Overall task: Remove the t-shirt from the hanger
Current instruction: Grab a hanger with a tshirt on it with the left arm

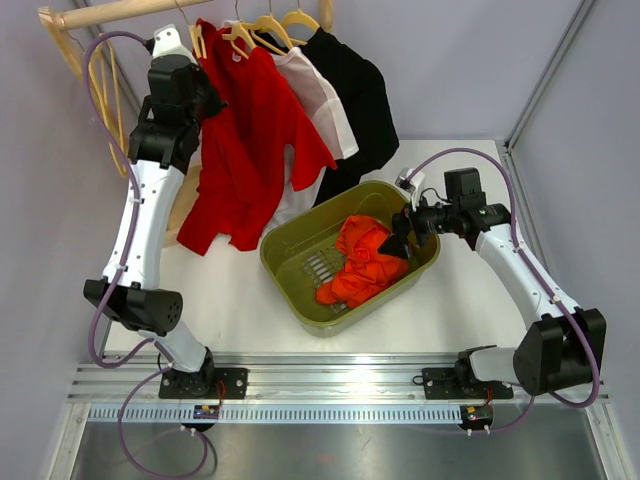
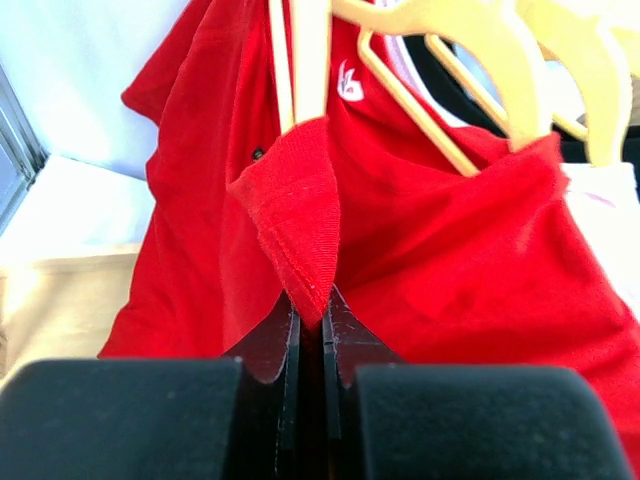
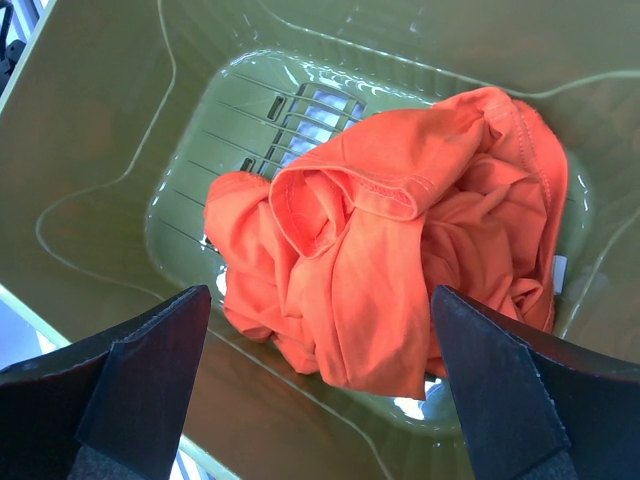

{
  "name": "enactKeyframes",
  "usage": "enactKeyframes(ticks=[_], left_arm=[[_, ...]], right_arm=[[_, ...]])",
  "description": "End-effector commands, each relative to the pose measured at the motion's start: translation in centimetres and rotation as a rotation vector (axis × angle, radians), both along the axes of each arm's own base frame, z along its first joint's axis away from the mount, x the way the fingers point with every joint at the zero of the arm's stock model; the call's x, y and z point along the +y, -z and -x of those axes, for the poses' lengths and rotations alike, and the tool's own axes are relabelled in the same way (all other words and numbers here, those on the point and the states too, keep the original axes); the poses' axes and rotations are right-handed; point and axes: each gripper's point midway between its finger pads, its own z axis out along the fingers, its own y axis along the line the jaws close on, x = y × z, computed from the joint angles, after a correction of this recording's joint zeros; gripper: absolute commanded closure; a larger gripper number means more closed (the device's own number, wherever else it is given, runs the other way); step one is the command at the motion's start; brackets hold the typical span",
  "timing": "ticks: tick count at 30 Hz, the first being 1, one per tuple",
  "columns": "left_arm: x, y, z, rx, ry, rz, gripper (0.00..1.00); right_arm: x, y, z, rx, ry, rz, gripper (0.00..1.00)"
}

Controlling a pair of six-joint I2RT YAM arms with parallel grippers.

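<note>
The left gripper (image 2: 310,305) pinches the red t-shirt's (image 2: 450,260) neckline under the hanger (image 2: 305,60); the right gripper (image 3: 320,300) gapes open. Best to ease the cloth sideways off the hanger's shoulder.

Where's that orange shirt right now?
The orange shirt lies crumpled inside the green basket at the table's middle, just beneath the open right gripper, right of the hanging red t-shirt.

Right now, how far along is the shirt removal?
Done: an orange t-shirt lies in the green bin. In hand: the left gripper is shut on a fold of the red t-shirt, which hangs on its hanger. The right gripper is open above the bin, empty. Left: pulling it free; the white shirt and black shirt also hang.
</note>
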Motion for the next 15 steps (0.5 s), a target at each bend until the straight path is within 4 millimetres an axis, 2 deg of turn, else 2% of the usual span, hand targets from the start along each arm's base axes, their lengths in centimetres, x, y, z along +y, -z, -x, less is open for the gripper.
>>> enactKeyframes(ticks=[1,4,8,11,13,15], left_arm=[[0.9,-10.9,4.3,-0.320,0.028,0.021,1.00],[1.0,-11.9,4.9,-0.348,0.037,0.026,1.00],[1.3,-12.2,5.0,-0.356,0.043,0.033,1.00],[1.3,-11.8,5.3,-0.347,0.053,0.034,1.00],[1.2,-10.7,5.3,-0.321,0.061,0.033,1.00],[1.3,-11.0,6.5,-0.333,0.071,0.033,1.00]], right_arm=[[0.1,-1.5,0.0,-0.050,-0.011,-0.038,0.01],[0.0,-1.5,0.0,-0.051,-0.011,-0.040,0.01],[-0.2,-1.3,0.0,-0.046,-0.006,-0.037,0.00],[-0.2,-1.3,0.0,-0.048,-0.007,-0.038,0.01],[-0.3,-1.3,0.1,-0.049,-0.014,-0.038,0.00],[-0.1,-1.2,0.6,-0.047,-0.045,-0.042,0.00]])
